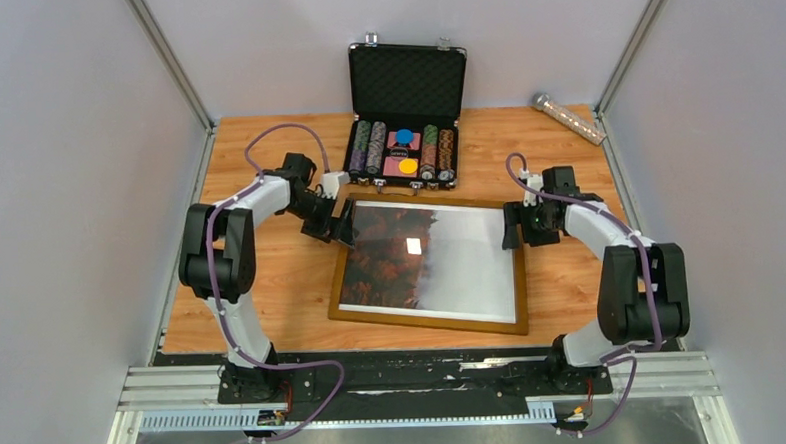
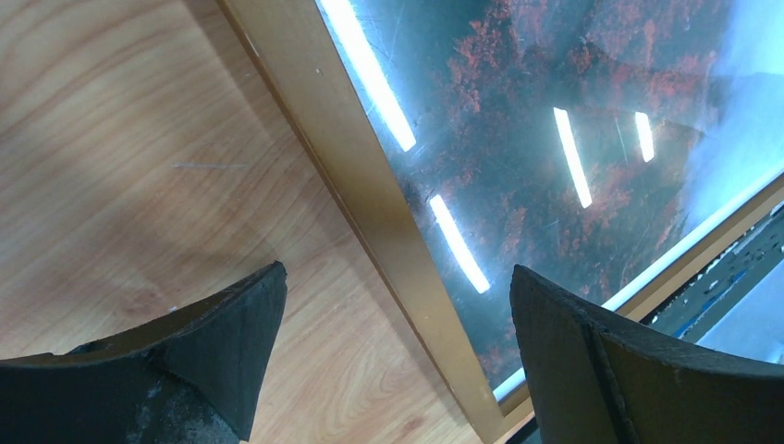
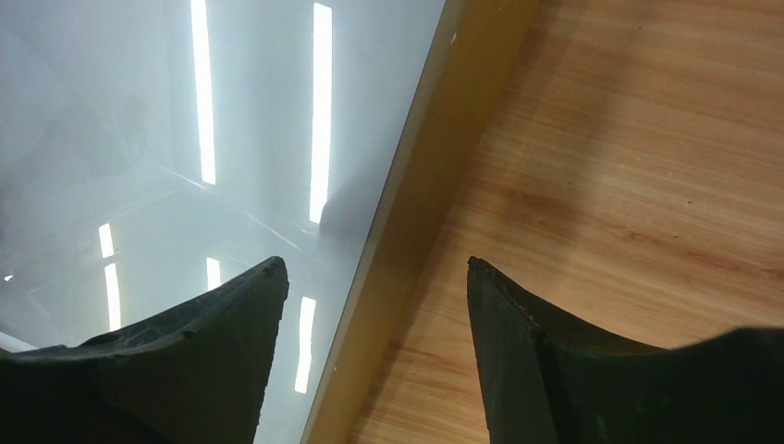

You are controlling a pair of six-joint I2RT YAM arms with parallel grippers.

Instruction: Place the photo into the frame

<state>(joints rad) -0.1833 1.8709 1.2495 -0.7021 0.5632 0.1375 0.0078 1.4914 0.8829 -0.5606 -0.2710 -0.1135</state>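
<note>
The light-brown wooden frame (image 1: 423,324) lies flat on the table with the photo (image 1: 391,257) showing behind its pane, red-orange trees on the left and pale fog on the right. My left gripper (image 1: 341,224) is open over the frame's upper left rail. In the left wrist view its jaws (image 2: 398,287) straddle the rail (image 2: 370,185), with the photo's red trees (image 2: 536,83) under the glass. My right gripper (image 1: 509,227) is open over the right rail. In the right wrist view its jaws (image 3: 374,268) straddle that rail (image 3: 425,176) beside the foggy part of the photo (image 3: 139,92).
An open black poker-chip case (image 1: 404,111) stands just behind the frame's far edge, close to the left gripper. A clear tube (image 1: 568,117) lies at the back right corner. Grey walls close in the table on both sides.
</note>
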